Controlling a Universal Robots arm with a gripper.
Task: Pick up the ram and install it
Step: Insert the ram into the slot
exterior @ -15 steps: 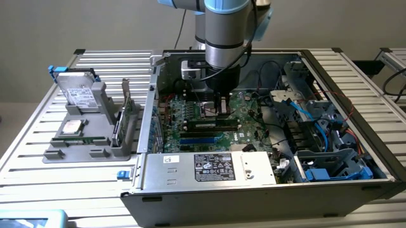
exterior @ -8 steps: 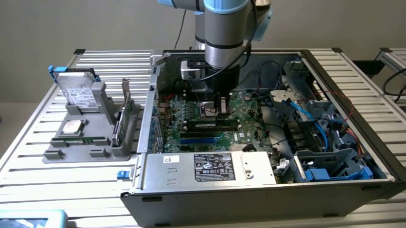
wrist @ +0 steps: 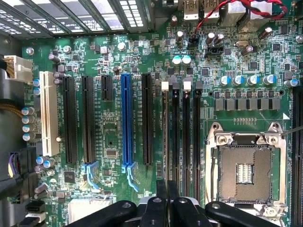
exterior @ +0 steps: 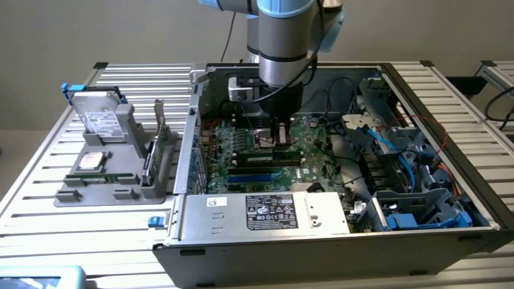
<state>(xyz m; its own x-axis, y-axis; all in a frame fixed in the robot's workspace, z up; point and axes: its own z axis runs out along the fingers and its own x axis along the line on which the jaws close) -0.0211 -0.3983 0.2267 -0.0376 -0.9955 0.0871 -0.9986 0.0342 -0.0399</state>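
- Ram [exterior: 100, 179], judged to be the narrow green stick, lies flat in the grey holder [exterior: 72, 195] on the slatted tabletop [exterior: 32, 229], at the exterior view's left and well apart from the arm.
- Gripper [wrist: 166, 187] hangs inside the open computer case [exterior: 321, 241], low over the motherboard [wrist: 113, 137], its fingertips drawn together with nothing seen between them.
- Four black memory slots [wrist: 181, 137] run just ahead of the gripper, beside the bare processor socket [wrist: 244, 172].
- A dark bar [exterior: 269, 159] with a pale label sits under the gripper in the exterior view; whether it is a seated module or a slot rail cannot be told.
- Done well, the pick likely calls for a pinch across the stick's thin faces near mid-length, clear of the upright expansion card [exterior: 161, 138].
- Seating likely calls for the board held square to one slot, with an even push along its length.
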